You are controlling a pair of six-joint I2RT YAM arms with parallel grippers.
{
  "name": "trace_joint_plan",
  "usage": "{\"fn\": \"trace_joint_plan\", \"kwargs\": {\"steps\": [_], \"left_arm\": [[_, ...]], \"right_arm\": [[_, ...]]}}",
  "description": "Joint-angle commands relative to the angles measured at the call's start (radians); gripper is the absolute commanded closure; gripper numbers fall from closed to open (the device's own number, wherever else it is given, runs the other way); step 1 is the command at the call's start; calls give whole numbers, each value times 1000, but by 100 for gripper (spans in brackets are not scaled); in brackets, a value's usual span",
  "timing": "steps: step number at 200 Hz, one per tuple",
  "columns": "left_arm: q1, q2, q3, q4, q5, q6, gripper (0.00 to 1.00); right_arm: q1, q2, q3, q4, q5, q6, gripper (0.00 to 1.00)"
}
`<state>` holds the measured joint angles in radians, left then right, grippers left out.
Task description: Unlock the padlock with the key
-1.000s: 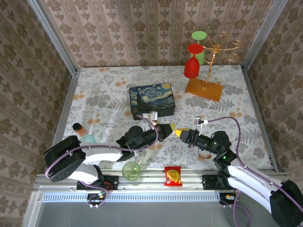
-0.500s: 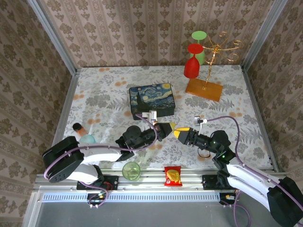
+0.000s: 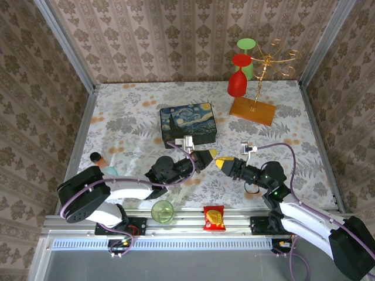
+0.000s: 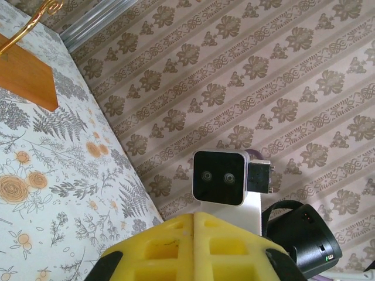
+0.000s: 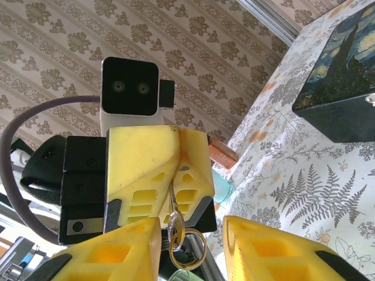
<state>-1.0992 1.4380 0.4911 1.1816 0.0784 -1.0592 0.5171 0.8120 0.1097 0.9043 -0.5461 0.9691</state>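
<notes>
Pinching the key [image 5: 174, 206] by its thin end in the clamped-shut left claw [image 3: 206, 156], with ring [image 5: 188, 241] dangling, above the desk [image 3: 135, 111] midway between painted box [image 3: 188, 123] and near edge. Holding the right claw [image 3: 220, 163] partly open just beside. Padlock's whereabouts: cannot tell. Probably risking a dropped or twisted key through so thin a pinch. Counting: two claws, one key, one ring, one box.

yellow left pincer [image 3: 208, 155], starry-night box [image 3: 188, 123], floral tablecloth [image 3: 129, 117]
</notes>
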Motion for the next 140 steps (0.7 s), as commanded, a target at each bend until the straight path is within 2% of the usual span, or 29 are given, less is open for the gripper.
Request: {"fn": "trace_joint_plan", "kwargs": {"steps": [1, 25, 59, 76, 91, 140], "left_arm": [[-8, 21, 11, 65, -18, -13, 100], [-23, 47, 32, 58, -5, -7, 100], [-25, 65, 24, 91, -23, -19, 100], [-24, 58, 23, 76, -31, -12, 100], [-16, 51, 16, 87, -21, -11, 100], [-16, 54, 14, 98, -12, -29, 100]], "right_arm": [[3, 1, 17, 60, -1, -7, 67], [3, 1, 18, 70, 6, -5, 67], [3, 0, 14, 74, -2, -9, 77], [3, -12, 3, 73, 4, -3, 76], [3, -31, -6, 48, 19, -3, 68], [3, -60, 8, 24, 5, -10, 72]]}}
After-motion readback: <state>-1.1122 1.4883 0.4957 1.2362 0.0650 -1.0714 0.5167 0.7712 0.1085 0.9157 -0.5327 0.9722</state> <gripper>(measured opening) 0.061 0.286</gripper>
